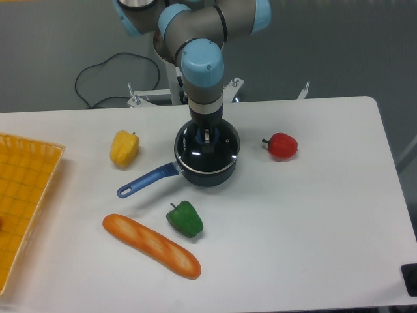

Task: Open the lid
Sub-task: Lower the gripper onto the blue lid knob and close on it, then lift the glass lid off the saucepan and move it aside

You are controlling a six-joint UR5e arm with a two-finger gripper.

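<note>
Nearest us lies the bread loaf (152, 246), in front of the saucepan (206, 160) on the bench (313, 215). The lid (207, 149) sits on the saucepan. Our claw (206, 137) stands straight above it, down at its centre, hiding the knob. We cannot tell whether the claw grips the knob or is parted.

Our arm (202, 72) reaches straight down from above, wrist vertical; the claw (206, 138) points downward, its finger spacing unclear.
</note>
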